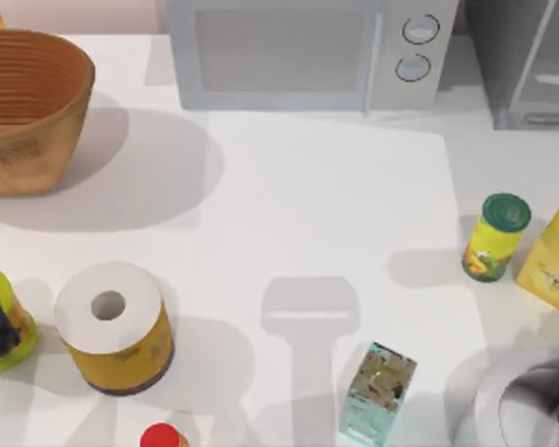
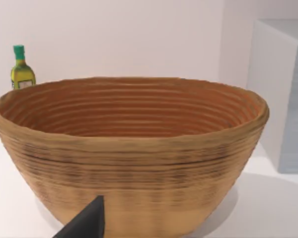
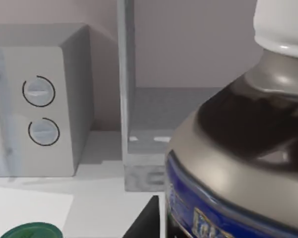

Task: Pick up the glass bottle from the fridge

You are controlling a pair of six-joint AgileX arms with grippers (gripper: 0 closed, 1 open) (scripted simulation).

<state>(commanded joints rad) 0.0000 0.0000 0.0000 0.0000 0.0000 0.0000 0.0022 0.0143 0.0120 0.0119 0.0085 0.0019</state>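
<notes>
Overhead, the woven basket [image 1: 23, 107] sits at the bench's [image 1: 326, 205] far left with nothing visible inside it; the left wrist view shows its ribbed interior bare, with a green-capped oil bottle [image 2: 22, 69] standing behind its rim. The fridge [image 1: 526, 65] stands at the far right corner beside the microwave [image 1: 303, 51], and in the right wrist view its open compartment [image 3: 181, 111] holds nothing that can be seen. The glass bottle [image 3: 243, 148] looms very close to the right wrist camera, white cap up, grey shoulders above a blue label band, outside the fridge. From above it cannot be made out. One dark finger [image 3: 148, 220] of the right hand lies just beside the bottle, but whether that hand grips it cannot be told. A dark fingertip [image 2: 87, 223] of the left hand points at the basket; its state cannot be told either.
</notes>
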